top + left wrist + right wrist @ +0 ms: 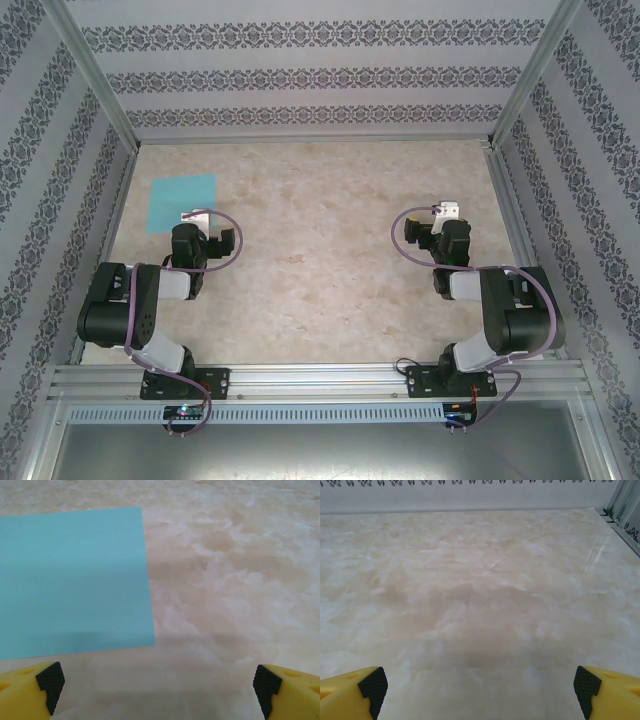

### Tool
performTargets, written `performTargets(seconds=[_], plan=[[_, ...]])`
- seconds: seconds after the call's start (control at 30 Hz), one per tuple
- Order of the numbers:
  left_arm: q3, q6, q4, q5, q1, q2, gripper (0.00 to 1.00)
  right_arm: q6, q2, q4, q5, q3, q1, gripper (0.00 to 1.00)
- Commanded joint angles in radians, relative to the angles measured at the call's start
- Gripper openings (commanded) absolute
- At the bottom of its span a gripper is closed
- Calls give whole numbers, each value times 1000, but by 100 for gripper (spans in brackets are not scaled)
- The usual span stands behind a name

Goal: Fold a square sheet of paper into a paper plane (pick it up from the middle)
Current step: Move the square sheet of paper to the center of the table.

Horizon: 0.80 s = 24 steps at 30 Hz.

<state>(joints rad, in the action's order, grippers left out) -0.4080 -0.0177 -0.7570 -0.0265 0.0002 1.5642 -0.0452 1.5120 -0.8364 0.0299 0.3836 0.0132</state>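
Left wrist: turquoise-blue paper square (pixel 75 580), upper left, edges flat; left tool (pixel 157 682) spread. Right wrist: open beige tabletop (pixel 480 580); right tool (pixel 477 685) spread.

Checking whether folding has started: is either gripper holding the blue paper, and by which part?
Nothing is held. The left gripper and the right gripper are both open and empty; the square sheet of paper lies flat on the table, untouched.

The square sheet of paper (pixel 75 580) lies beyond the left gripper (pixel 159 684).
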Motion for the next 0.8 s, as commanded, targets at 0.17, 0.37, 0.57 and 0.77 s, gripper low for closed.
performTargets(seconds=[0.17, 0.37, 0.57, 0.77], plan=[[-11, 18, -62, -15, 4, -3, 100, 13, -9, -40, 10, 4, 2, 98], [-12, 18, -58, -16, 5, -2, 100, 12, -7, -33, 7, 9, 1, 98], [-9, 18, -65, -16, 4, -5, 100, 7, -10, -41, -33, 3, -13, 97], [-89, 4, 198, 13, 1, -151, 100, 35, -122, 63, -67, 10, -4, 98]])
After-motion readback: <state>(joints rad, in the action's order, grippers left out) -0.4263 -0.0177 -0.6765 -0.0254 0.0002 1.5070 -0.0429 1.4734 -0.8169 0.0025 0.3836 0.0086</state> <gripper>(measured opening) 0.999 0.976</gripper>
